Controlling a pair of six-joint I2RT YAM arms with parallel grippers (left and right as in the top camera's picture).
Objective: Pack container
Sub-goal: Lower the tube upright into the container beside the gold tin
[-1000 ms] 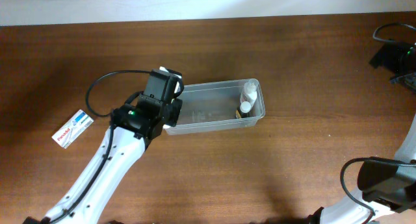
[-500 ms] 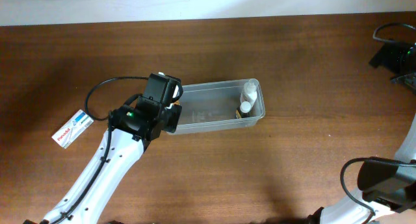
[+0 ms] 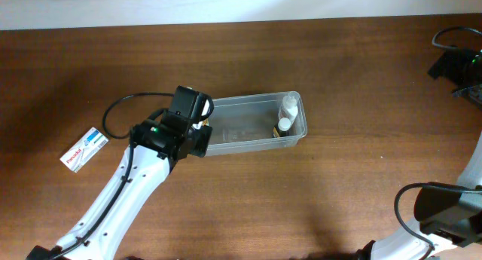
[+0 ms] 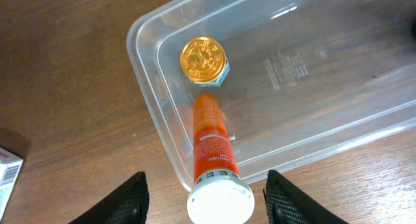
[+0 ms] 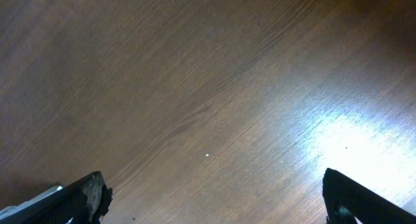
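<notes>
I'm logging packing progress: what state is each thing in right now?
Container: lidless, upright.
Orange tube: capped, leaning over the rim.
Gold-lidded jar: inside, upright.
Bottles: inside, far end.
Box: outside, lying flat.
Left gripper: open.
Right gripper: open.

A dark brown wooden table [image 3: 361,185] fills nearly the whole overhead view, its grain running from 9 o'clock to 3 o'clock. Along the 12 o'clock edge, beyond the table's far side, lies a pale, whitish strip [image 3: 151,7]; whether it is wall or floor cannot be told. The strip is brightest toward 1 o'clock. The wood looks darker toward 10 o'clock and warmer and redder at the middle. In the right wrist view the grain slants from 7 o'clock toward 1 o'clock, and a white glare [image 5: 344,143] spreads over the surface at 4 o'clock.
</notes>
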